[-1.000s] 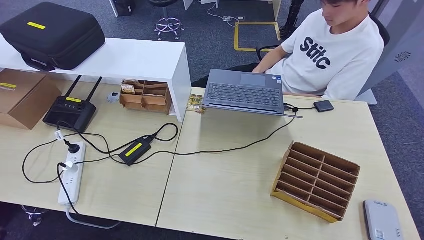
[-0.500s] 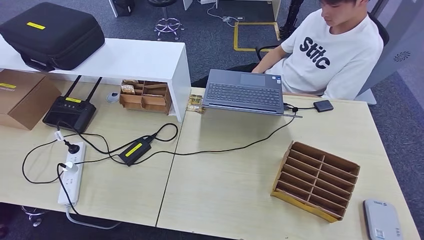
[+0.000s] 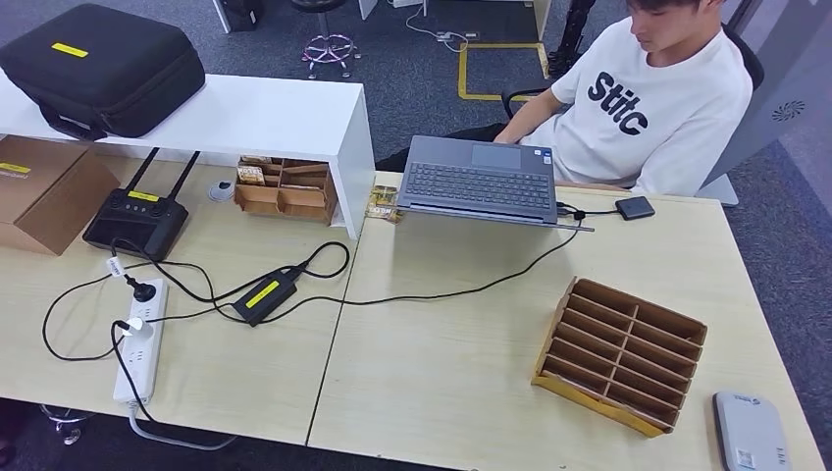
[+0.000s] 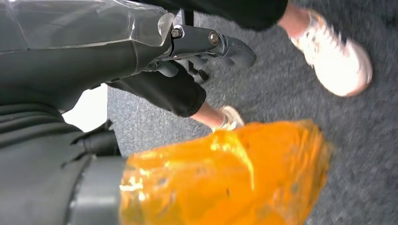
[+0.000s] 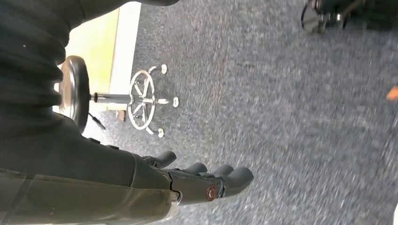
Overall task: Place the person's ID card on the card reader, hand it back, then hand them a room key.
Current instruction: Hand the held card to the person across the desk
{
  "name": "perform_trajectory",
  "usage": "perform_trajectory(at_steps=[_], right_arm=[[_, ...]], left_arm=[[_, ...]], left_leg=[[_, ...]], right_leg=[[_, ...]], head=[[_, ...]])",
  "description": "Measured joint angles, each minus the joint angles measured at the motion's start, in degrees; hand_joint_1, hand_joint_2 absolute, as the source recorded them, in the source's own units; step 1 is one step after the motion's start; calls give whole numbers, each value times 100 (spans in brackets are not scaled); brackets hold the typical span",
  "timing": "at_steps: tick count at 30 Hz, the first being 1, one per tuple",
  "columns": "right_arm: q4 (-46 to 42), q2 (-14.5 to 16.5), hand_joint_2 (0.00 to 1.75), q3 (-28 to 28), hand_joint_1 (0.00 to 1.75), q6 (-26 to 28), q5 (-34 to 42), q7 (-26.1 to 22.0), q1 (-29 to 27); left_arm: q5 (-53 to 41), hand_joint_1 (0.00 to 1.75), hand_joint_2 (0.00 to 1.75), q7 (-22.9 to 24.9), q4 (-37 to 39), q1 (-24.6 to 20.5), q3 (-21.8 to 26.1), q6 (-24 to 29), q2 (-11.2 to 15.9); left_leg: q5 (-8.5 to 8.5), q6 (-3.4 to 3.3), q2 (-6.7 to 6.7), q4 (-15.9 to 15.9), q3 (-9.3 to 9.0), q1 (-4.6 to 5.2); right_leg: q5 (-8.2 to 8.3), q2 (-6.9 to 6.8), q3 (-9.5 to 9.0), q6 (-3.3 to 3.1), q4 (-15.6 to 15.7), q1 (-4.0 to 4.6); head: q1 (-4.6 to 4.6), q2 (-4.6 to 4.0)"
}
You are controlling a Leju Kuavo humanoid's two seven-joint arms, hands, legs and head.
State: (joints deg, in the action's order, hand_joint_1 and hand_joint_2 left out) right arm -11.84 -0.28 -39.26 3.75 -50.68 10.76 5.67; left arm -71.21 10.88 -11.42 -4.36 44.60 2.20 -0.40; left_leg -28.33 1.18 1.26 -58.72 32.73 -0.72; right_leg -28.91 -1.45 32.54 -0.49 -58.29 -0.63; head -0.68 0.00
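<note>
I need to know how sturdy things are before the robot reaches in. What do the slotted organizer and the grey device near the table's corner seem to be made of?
The slotted organizer looks like brown corrugated cardboard: matte, with thin folded dividers and raw edges. The grey device looks like smooth moulded plastic, with rounded corners and a slight sheen, though the surface is too small to be sure.

Table (image 3: 461, 363): pale wood-grain laminate, matt. Slotted organizer (image 3: 620, 355): brown corrugated cardboard. Card reader (image 3: 751, 432): smooth grey plastic. Laptop (image 3: 479, 183): matt grey metal look. Carry case (image 3: 103, 67): black woven cloth. Floor carpet (image 5: 291, 122): rough grey pile. Stool base (image 5: 143, 99): shiny chrome.
</note>
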Motion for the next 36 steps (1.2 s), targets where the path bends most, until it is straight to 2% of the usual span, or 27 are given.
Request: perform_trajectory(at_steps=[3, 4, 5, 7, 9, 11, 13, 16, 17, 19, 23, 24, 26, 28, 30, 32, 33, 36], right_arm=[[-5, -9, 0, 12, 0, -561, -273, -6, 76], [-3, -5, 0, 43, 0, -882, -389, -12, 111], [-2, 1, 0, 82, 0, -1155, -474, -17, 136], [-1, 20, 0, 139, 0, -1302, -502, -34, 146], [-2, 42, 0, 143, 0, -820, -355, -59, 108], [-5, 51, 0, 88, 0, -231, -227, -69, 73], [-11, 36, 0, 48, 0, -155, -338, -44, 73], [-13, 11, 0, 126, 0, -923, -706, 19, 146], [-13, 11, 0, 161, 0, -1116, -755, 31, 172], [-11, 25, 0, 200, 0, -1039, -710, 53, 192], [-31, 40, 175, 95, 0, -44, -295, 3, 150], [-39, 33, 175, 33, 0, 91, -201, -31, 132], [-48, 19, 175, -52, 0, 12, -164, -72, 101], [-47, 15, 87, -76, 0, -403, -286, -81, 93], [-39, 24, 0, -40, 0, -938, -507, -87, 108], [-31, 41, 0, 60, 0, -1202, -722, -104, 134], [-29, 49, 0, 109, 0, -1195, -777, -101, 152], [-35, 55, 131, 162, 0, -892, -696, -58, 208]], left_arm=[[0, 0, 0, -15, 1, 25, -4, -1213, 67], [-13, 0, 0, -28, 1, 34, -5, -1454, 88], [-43, 0, 0, -36, 0, 41, -7, -1453, 99], [-67, 0, 0, -15, -3, 44, -10, -789, 98], [11, 0, 0, 14, -5, 34, -7, 164, 57], [96, 0, 0, 14, -5, 28, 15, 511, 5], [132, 0, 0, -20, -3, 31, 42, -51, 1], [54, 0, 0, -21, 1, 58, 48, -1432, 60], [7, 0, 0, -3, 1, 67, 46, -1599, 77], [-30, 0, 0, 32, -1, 73, 45, -1223, 105], [216, 0, 0, -21, -1, 70, 88, 364, 44], [293, 0, 0, -66, -1, 72, 118, 561, 16], [335, 0, 0, -129, -1, 78, 166, 524, -26], [244, 0, 0, -133, 1, 71, 178, 58, -38], [111, 0, 0, -76, 1, 56, 164, -729, 1], [18, 0, 0, -34, 1, 53, 133, -1353, 66], [-9, 0, 0, -30, 1, 55, 118, -1480, 93], [-12, 0, 0, -32, 1, 65, 100, -1214, 134]], left_leg=[[0, 0, 5, 0, -4, -1], [0, 0, 7, -1, -6, -2], [0, 0, 6, -1, -7, -3], [1, 1, 0, -1, -8, -5], [1, 2, -5, 0, -6, -4], [1, 2, -3, 2, -5, -2], [1, 2, 1, 2, -3, -3], [0, 1, 8, 1, -3, -4], [0, 1, 8, 0, -4, -4], [0, 1, 0, -1, -4, -2], [1, 1, -5, 0, -4, 0], [1, 1, -4, 0, -4, 0], [0, 1, -2, 0, -2, 0], [-1, -1, -2, 0, -1, 0], [-2, -2, -2, 0, -2, 0], [-2, -2, -1, 0, -3, 0], [-2, -2, -1, 0, -3, 0], [-1, -2, -2, 0, -4, -1]], right_leg=[[1, 4, 0, 0, -1, 0], [1, 5, 1, 0, -1, 1], [1, 5, 1, -1, 0, 1], [0, -1, 1, -1, -1, 1], [0, -5, 1, -2, -4, 1], [-1, -3, 0, -2, -7, 1], [-1, -1, 0, -2, -7, 3], [0, 6, 1, -1, -3, 4], [0, 6, 2, -1, -1, 4], [0, -2, 2, 0, 1, 1], [-1, -5, 1, -1, -4, -3], [-1, -4, 0, 0, -4, -2], [0, -2, 0, 0, -3, -1], [0, -1, 0, 0, -1, -1], [0, -1, 0, 0, -1, -2], [0, -1, 1, 0, -3, -2], [-1, -2, 2, 0, -3, -2], [-1, -3, 1, -1, -5, 0]], head=[[-1, 0], [-1, 0], [-1, 0], [-2, 0], [-4, 0], [-4, 0], [-2, 0], [1, 0], [1, 0], [-2, 0], [-4, 0], [-3, 0], [-1, 0], [-1, 0], [-2, 0], [-4, 0], [-4, 0], [-2, 0]])
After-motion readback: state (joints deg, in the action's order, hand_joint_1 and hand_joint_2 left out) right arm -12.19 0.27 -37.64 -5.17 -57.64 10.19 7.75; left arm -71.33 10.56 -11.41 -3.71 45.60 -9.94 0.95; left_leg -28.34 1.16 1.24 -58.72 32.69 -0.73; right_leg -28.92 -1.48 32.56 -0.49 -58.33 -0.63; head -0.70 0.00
